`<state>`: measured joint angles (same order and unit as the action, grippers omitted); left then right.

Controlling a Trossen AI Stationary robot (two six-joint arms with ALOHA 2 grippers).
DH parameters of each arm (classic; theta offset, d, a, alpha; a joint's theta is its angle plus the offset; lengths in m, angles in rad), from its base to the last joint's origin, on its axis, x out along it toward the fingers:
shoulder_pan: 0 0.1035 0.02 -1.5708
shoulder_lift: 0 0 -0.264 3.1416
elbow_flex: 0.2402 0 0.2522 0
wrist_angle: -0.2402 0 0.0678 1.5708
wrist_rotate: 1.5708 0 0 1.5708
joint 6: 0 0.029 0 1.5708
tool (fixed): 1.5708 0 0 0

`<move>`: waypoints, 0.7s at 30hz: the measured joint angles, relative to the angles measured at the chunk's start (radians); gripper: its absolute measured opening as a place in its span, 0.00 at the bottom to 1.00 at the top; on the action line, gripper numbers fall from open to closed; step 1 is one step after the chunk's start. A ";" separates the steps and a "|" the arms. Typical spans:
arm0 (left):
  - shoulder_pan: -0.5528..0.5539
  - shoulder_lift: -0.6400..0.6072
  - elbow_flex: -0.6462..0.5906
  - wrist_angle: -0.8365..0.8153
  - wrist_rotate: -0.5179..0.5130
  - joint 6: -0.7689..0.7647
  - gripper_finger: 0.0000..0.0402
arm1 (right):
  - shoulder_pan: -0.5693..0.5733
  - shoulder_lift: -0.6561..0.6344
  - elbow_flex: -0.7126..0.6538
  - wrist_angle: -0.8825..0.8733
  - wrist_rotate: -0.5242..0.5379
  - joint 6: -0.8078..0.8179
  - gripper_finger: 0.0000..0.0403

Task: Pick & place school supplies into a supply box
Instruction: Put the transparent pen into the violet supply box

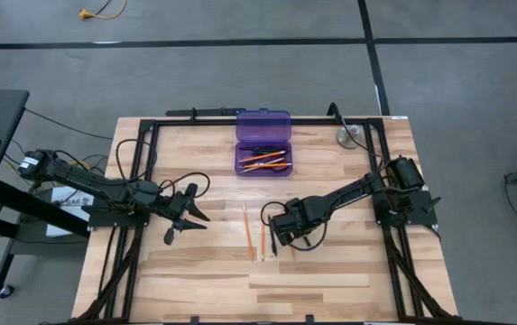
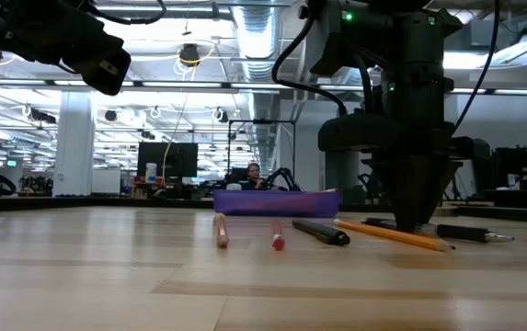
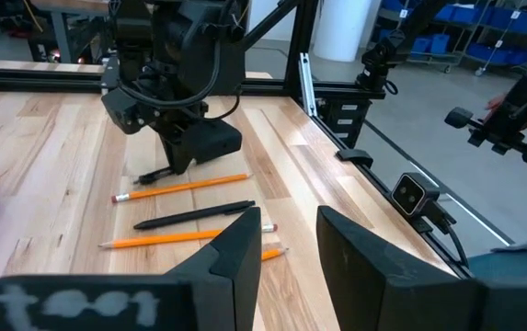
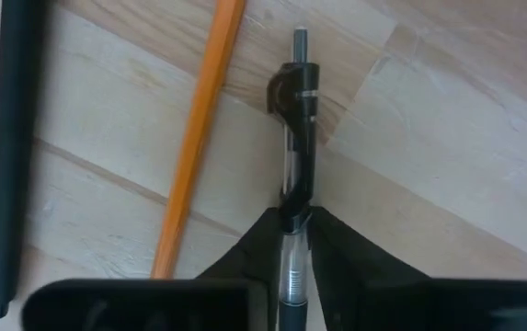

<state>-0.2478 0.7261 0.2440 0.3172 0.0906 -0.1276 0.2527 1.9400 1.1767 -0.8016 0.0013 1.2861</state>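
Observation:
The purple supply box [image 1: 263,144] lies open at the table's far middle, with orange pencils and red-handled scissors [image 1: 265,162] inside. Orange pencils [image 1: 246,227] and a black pen [image 3: 194,215] lie flat on the wood in the middle of the table. My right gripper [image 1: 277,233] stands among them, pointing down, shut on a clear-and-black pen [image 4: 297,147]. My left gripper [image 1: 188,226] hovers open to the left of the pencils; its fingers [image 3: 245,253] show spread apart in the left wrist view. My right gripper pinches the pen's clear barrel [image 4: 292,241] between its two fingers, just below the black clip. It comes from above, pointing down, with the fingers across the pen. In the low view the pen [image 2: 465,233] lies flat on the table beside the fingers.
A round silver disc [image 1: 348,136] sits near the table's far right corner. A black frame [image 1: 150,162] runs along the table's left, right and far edges. An orange pencil [image 4: 199,138] lies close beside the held pen. Bare wood shows along the near side.

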 joint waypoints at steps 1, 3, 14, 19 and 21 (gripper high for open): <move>0.000 0.000 0.000 0.000 0.000 0.000 0.24 | 0.000 0.000 0.000 0.001 0.001 0.000 0.09; 0.000 0.000 0.000 0.000 0.000 0.000 0.24 | 0.000 0.000 0.000 0.001 0.005 0.000 0.07; 0.000 0.000 -0.001 0.001 0.000 0.000 0.24 | 0.002 0.009 0.060 -0.079 0.038 -0.009 0.08; 0.000 0.000 -0.001 0.003 0.000 0.014 0.24 | -0.012 0.008 0.172 -0.191 0.104 -0.073 0.06; 0.000 0.000 -0.001 0.003 0.000 0.015 0.24 | -0.022 0.007 0.214 -0.264 0.112 -0.107 0.07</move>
<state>-0.2478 0.7261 0.2432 0.3199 0.0906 -0.1125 0.2304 1.9473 1.3909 -1.0654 0.1136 1.1789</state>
